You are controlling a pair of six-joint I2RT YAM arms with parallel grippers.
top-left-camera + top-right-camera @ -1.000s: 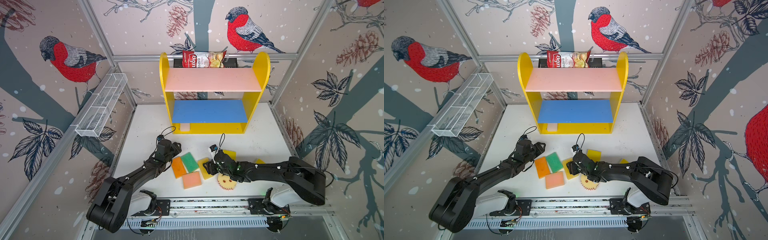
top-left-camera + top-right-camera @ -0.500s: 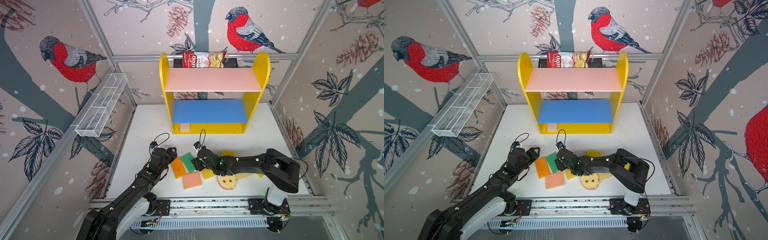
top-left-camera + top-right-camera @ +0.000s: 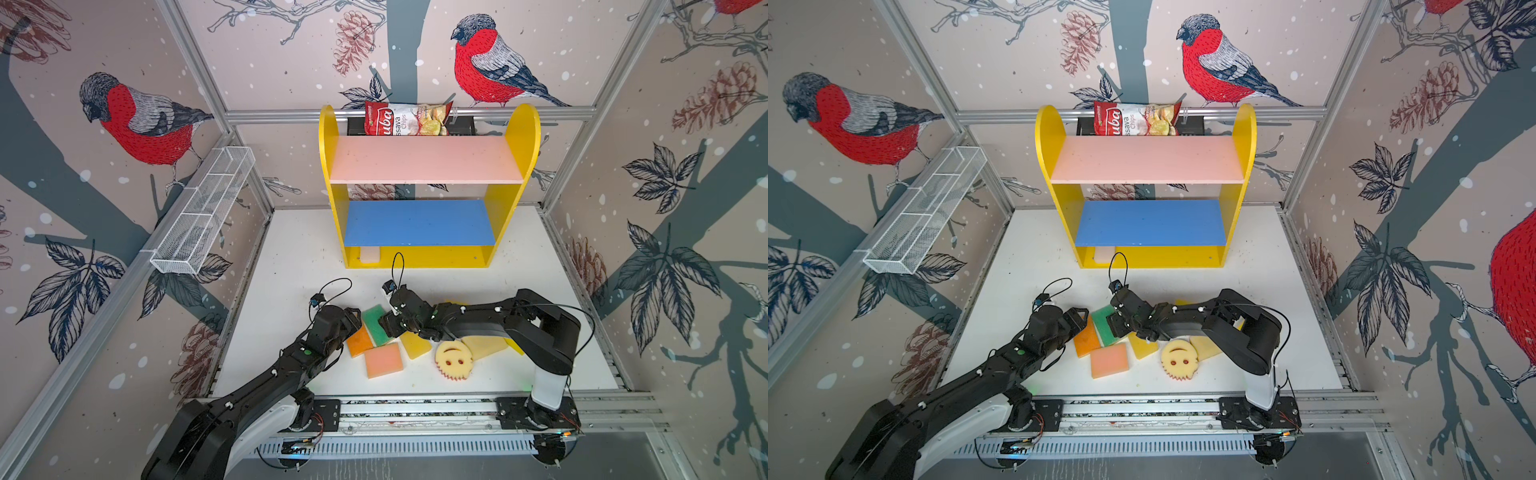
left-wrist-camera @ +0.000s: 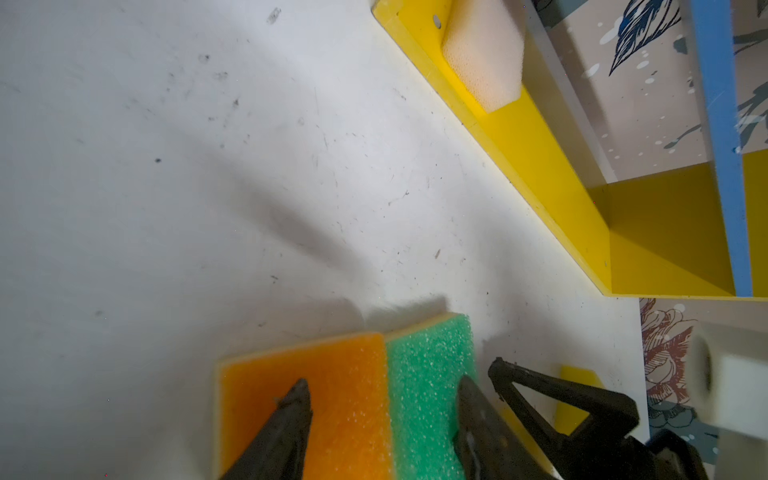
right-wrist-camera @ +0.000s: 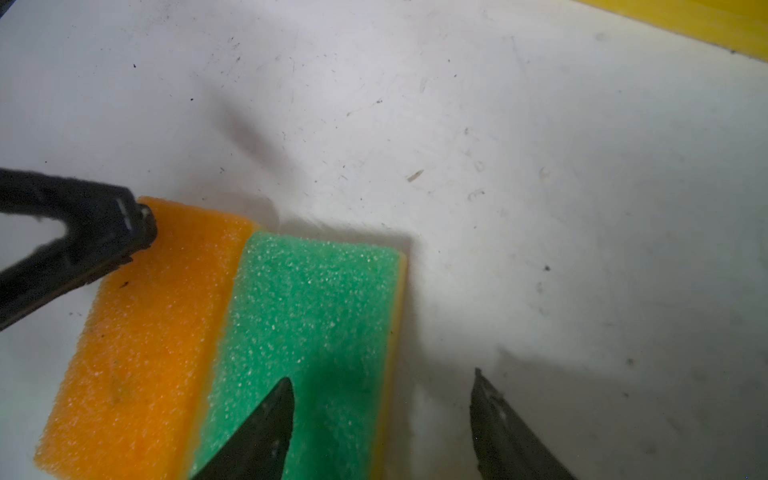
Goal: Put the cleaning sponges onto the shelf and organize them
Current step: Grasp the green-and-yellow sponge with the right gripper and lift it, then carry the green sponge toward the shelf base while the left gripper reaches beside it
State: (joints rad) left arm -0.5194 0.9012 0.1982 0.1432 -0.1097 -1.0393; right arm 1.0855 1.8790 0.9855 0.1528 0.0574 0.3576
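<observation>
The shelf [image 3: 519, 166] [image 3: 1050, 166] stands at the back, with a cream sponge [image 3: 370, 254] [image 4: 482, 54] on its yellow base. On the table lie an orange sponge [image 3: 359, 343] [image 4: 340, 395] [image 5: 137, 316] and a green sponge [image 3: 375, 323] [image 4: 428, 374] [image 5: 316, 299] side by side, then a peach one [image 3: 383, 360], a yellow one [image 3: 415, 345], a round smiley one [image 3: 453, 360] and a pale yellow one [image 3: 484, 346]. My left gripper [image 3: 353, 323] [image 4: 383, 386] is open over the orange and green pair. My right gripper [image 3: 386, 325] [image 5: 382, 378] is open, one finger over the green sponge, the other over bare table.
A red-and-white chips bag [image 3: 405, 118] sits behind the shelf's top. A white wire-mesh rack [image 3: 203, 216] hangs on the left wall. The two grippers are close together, almost tip to tip. White table [image 3: 299, 257] lies between the sponges and the shelf.
My right gripper has swung left from the yellow sponge to the green one. My left gripper has drawn back toward the front, over the orange sponge. The sponges have not moved.
</observation>
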